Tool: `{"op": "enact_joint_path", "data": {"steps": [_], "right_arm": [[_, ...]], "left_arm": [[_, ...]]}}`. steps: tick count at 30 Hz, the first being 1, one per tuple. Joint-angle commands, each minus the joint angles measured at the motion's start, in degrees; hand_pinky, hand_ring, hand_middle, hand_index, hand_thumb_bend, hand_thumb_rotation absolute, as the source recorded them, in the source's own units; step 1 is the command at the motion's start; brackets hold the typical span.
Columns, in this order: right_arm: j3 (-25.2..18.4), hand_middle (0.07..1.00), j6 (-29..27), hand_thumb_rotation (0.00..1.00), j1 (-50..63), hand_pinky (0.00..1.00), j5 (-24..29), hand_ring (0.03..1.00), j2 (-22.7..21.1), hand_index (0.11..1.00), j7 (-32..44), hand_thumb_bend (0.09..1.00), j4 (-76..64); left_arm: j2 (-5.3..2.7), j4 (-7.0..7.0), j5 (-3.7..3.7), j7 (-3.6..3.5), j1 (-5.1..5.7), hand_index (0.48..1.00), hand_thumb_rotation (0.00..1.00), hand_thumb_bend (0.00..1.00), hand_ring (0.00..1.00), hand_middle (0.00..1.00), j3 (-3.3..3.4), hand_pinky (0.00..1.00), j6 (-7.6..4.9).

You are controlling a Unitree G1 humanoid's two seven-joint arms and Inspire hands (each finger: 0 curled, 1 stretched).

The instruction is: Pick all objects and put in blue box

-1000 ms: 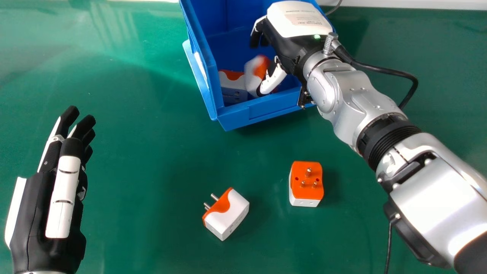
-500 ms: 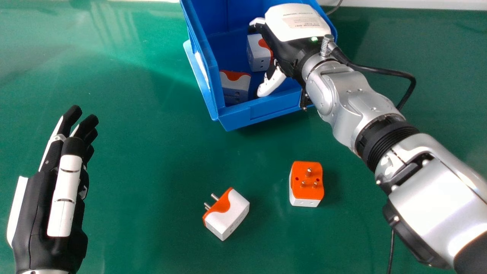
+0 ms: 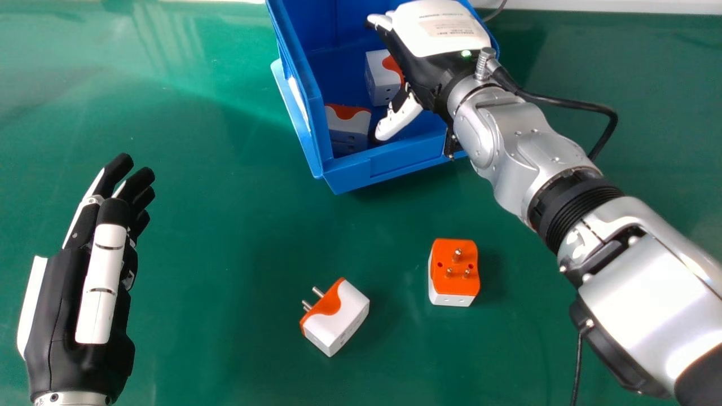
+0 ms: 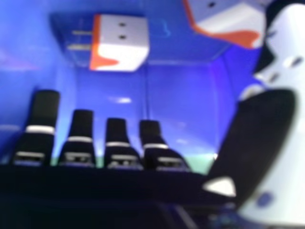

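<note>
Plugs (image 3: 348,127) lie two in the box (image 3: 389,169), two on the table (image 3: 225,237); the right hand (image 3: 431,76), wide open in the box, holds nothing, the left hand (image 3: 62,316) open at view left. Best lift the right straight up before swinging back

Setting: a lab or workshop worktop, by my reading; which of the two, I cannot tell. Evidence, as I view it remotely: one smooth green work surface (image 3: 225,225), glossy, with light reflected at its far left; one pale strip (image 3: 620,5) along the far edge; one open blue plastic box (image 3: 389,169); one silver robot arm (image 3: 522,141), with black cable (image 3: 581,105).
</note>
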Motion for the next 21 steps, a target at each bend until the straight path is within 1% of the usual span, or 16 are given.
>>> {"op": "enact_joint_path", "data": {"steps": [1, 3, 5, 7, 9, 11, 13, 14, 17, 19, 21], "right_arm": [[-0.93, 0.917, -0.47, 0.28, -1.33, 0.8, 0.26, 0.883, -2.03, 0.894, -1.86, 0.771, -3.71], [-1.09, 0.916, -0.71, 0.28, -0.5, 0.8, 0.03, 0.881, -2.92, 0.894, -2.56, 0.776, -6.12], [-1.19, 0.905, -1.38, 0.27, 0.76, 0.78, -0.24, 0.868, -4.05, 0.886, -3.42, 0.79, -9.23], [-1.22, 0.892, -1.58, 0.26, 2.68, 0.76, -0.73, 0.853, -6.04, 0.873, -2.84, 0.803, -14.61], [-1.64, 0.888, -1.39, 0.26, 5.15, 0.76, -1.09, 0.848, -8.42, 0.872, -1.2, 0.803, -21.4], [-2.35, 0.883, -0.49, 0.26, 7.95, 0.74, -1.43, 0.838, -10.68, 0.869, 1.12, 0.798, -28.82], [-3.44, 0.879, 0.43, 0.27, 11.2, 0.72, -1.75, 0.833, -12.92, 0.866, 3.21, 0.79, -36.69], [-4.13, 0.875, 1.06, 0.27, 12.96, 0.71, -1.81, 0.829, -14.04, 0.863, 4.5, 0.787, -40.81], [-7.07, 0.87, 3.95, 0.27, 19.39, 0.7, -1.34, 0.823, -17.32, 0.859, 9.7, 0.786, -54.52], [-8.62, 0.861, 5.85, 0.26, 23.13, 0.68, -1.29, 0.81, -19.09, 0.85, 13.53, 0.786, -62.0], [-10.06, 0.853, 7.57, 0.25, 26.99, 0.66, -1.43, 0.799, -20.43, 0.843, 16.86, 0.786, -68.63]], "left_arm": [[0.32, -0.14, -0.29, -0.24, 0.01, 0.897, 0.78, 0.59, 0.92, 0.89, 0.44, 0.97, -1.61], [0.14, 0.06, -0.62, -0.33, -0.02, 0.901, 0.78, 0.59, 0.92, 0.89, 0.56, 0.97, -1.56], [0.11, 0.35, -0.93, -0.62, 0.02, 0.904, 0.77, 0.6, 0.93, 0.9, 0.7, 0.98, -1.72], [0.15, 0.61, -0.76, -0.57, -0.01, 0.906, 0.76, 0.6, 0.93, 0.9, 0.82, 0.98, -1.77], [0.41, 1.1, -0.67, -0.68, -0.17, 0.906, 0.76, 0.61, 0.93, 0.9, 0.89, 0.98, -1.9], [0.61, 1.63, -0.73, -0.92, -0.43, 0.907, 0.76, 0.61, 0.93, 0.9, 0.97, 0.98, -2.23], [0.85, 2.13, -1.0, -1.33, -0.66, 0.908, 0.76, 0.61, 0.93, 0.9, 1.04, 0.98, -2.36], [0.93, 2.3, -1.08, -1.43, -0.75, 0.909, 0.76, 0.61, 0.93, 0.9, 1.08, 0.98, -2.33], [0.96, 2.33, -0.94, -1.32, -0.9, 0.91, 0.76, 0.62, 0.93, 0.9, 1.09, 0.98, -2.06], [1.01, 2.14, -0.69, -1.16, -0.99, 0.91, 0.76, 0.62, 0.93, 0.9, 1.02, 0.99, -1.81], [1.23, 2.58, -0.6, -1.54, -1.28, 0.909, 0.76, 0.63, 0.93, 0.9, 0.99, 0.98, -2.15]]}}
